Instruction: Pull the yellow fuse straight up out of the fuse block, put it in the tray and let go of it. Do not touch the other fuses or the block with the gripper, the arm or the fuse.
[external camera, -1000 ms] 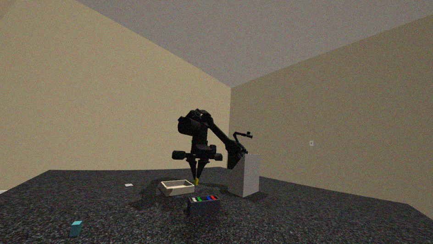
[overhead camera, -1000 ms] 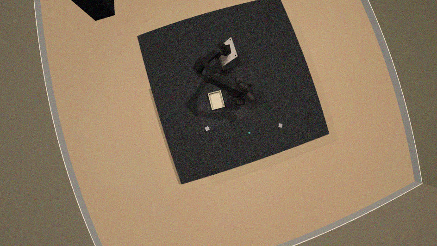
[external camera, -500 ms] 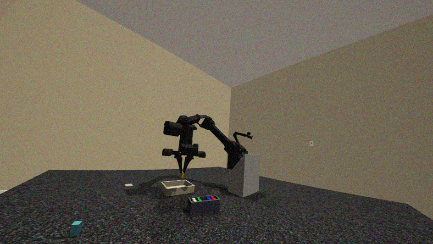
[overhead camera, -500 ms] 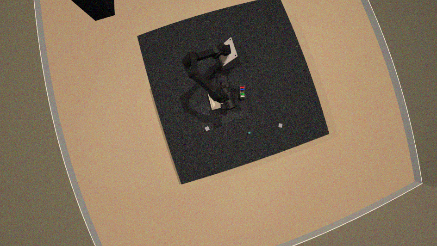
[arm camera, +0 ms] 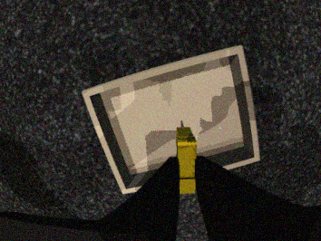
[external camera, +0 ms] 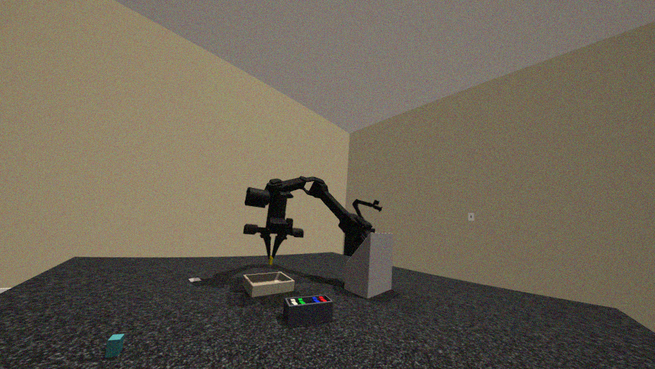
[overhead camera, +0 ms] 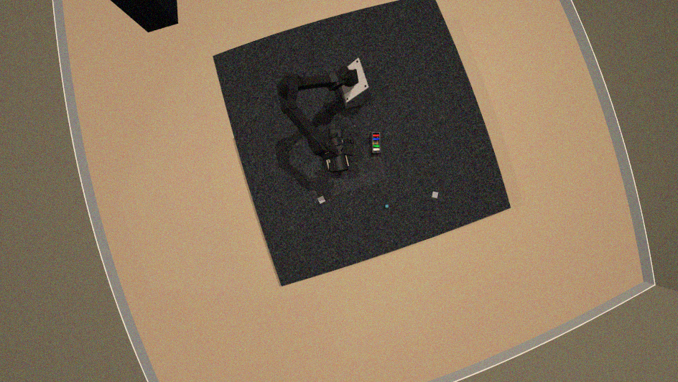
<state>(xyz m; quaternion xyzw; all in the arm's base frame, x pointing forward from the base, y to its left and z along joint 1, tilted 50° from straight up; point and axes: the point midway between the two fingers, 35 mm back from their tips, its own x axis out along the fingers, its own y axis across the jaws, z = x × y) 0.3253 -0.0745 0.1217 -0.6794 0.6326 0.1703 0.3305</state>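
My gripper (external camera: 271, 257) (arm camera: 186, 164) is shut on the yellow fuse (external camera: 270, 261) (arm camera: 187, 159), which hangs upright below the fingertips. The beige tray (external camera: 268, 289) (arm camera: 163, 69) is open-topped. In the exterior view the fuse is above the tray's rim level, and in the wrist view it shows over the tray's near part. In the top view the arm hides the tray and the fuse. The dark fuse block (external camera: 308, 315) (overhead camera: 375, 152) stands apart from the tray, with white, green, blue and red fuses seated and a gap between green and blue.
A pale base block (external camera: 379, 265) (overhead camera: 361, 75) carries the arm. A small cyan block (external camera: 114, 345) (overhead camera: 386, 206) lies on the dark mat. Flat white squares lie on it too, one at the left (overhead camera: 321, 199) (external camera: 194, 279) and one at the right (overhead camera: 434, 194).
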